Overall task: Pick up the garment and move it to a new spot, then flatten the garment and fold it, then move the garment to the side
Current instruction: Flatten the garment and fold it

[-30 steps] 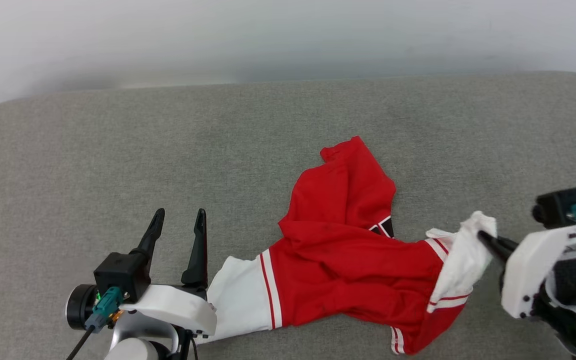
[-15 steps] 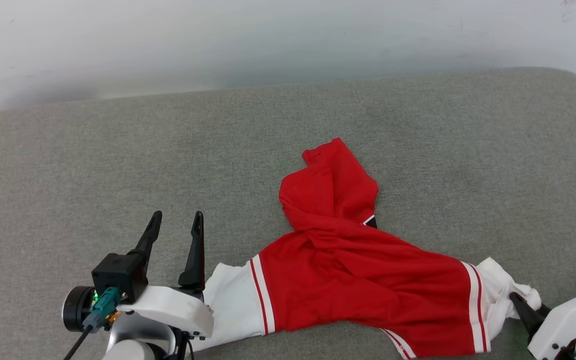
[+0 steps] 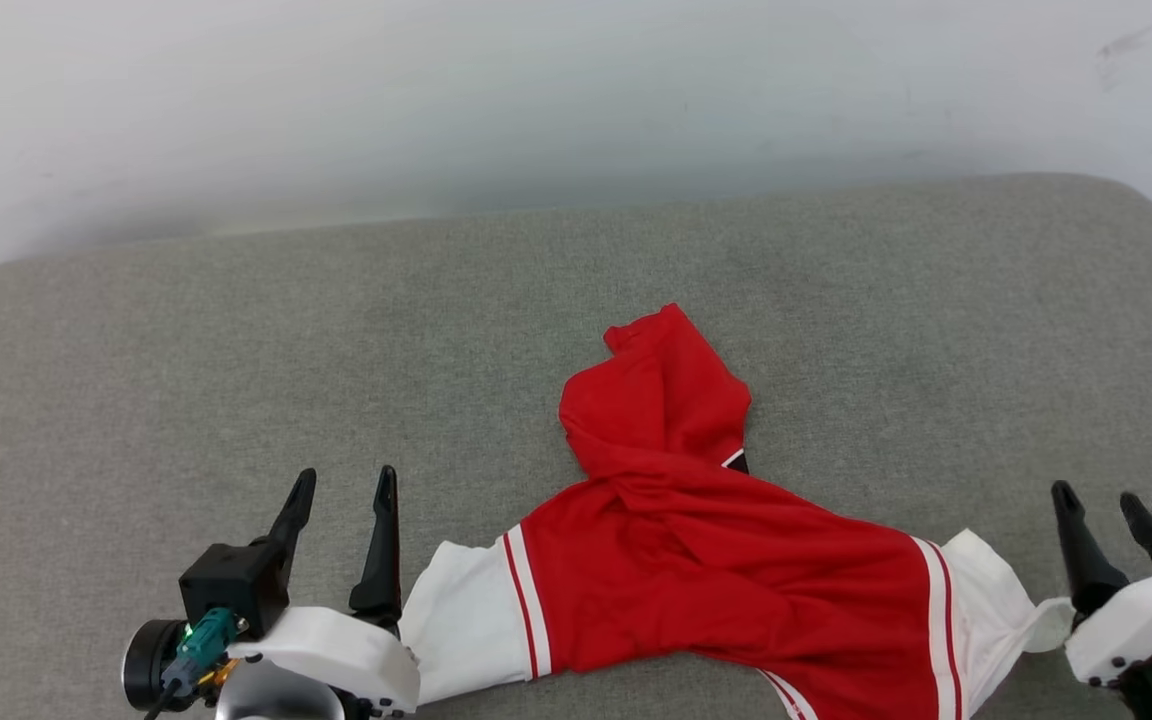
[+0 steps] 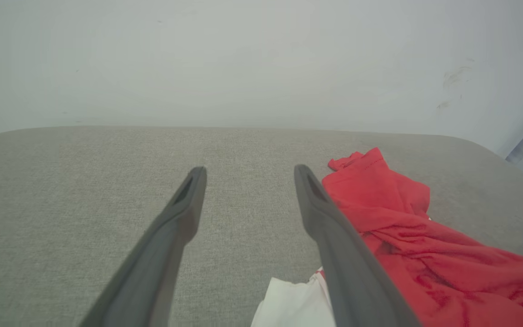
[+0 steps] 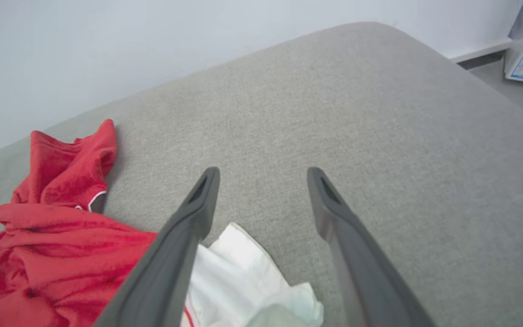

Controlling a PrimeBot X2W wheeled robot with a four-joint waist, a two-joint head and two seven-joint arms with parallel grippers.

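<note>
Nearest me, the left tool (image 3: 346, 474) and right tool (image 3: 1097, 495) both gape wide with nothing in them, one at each white sleeve end of the garment (image 3: 726, 590); it lies across the near part of the grey cushion (image 3: 236, 350), sleeves spread sideways, red body twisted and heaped toward the far side, only a sliver of black print peeking out; I'd say we're mid-flatten, fold not started; next I reckon I pinch the two white sleeve ends, one with each tool; plain wall (image 3: 536, 100) beyond.
</note>
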